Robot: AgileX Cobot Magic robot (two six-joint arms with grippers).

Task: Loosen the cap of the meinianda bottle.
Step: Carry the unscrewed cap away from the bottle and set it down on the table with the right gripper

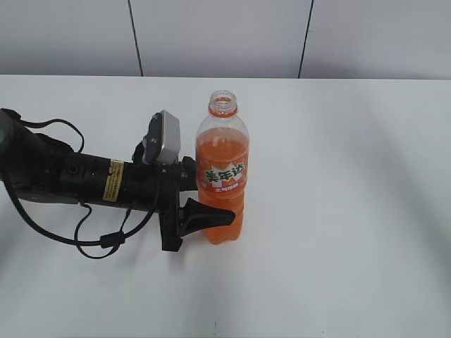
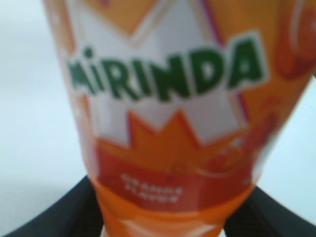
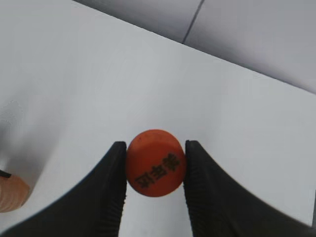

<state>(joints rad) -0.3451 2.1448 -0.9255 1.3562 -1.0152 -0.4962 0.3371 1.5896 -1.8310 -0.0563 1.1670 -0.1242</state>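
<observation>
The meinianda bottle stands upright on the white table, its neck open with no cap on it. Its orange label fills the left wrist view. My left gripper lies low on the table and is shut on the bottle's lower half; its black fingers show at both sides of the bottle in the left wrist view. My right gripper is shut on the orange cap, held above the table. The right arm does not show in the exterior view.
The left arm with black cables lies across the table's left side. A grey panelled wall runs behind the far table edge. The bottle's bottom end shows at the lower left of the right wrist view.
</observation>
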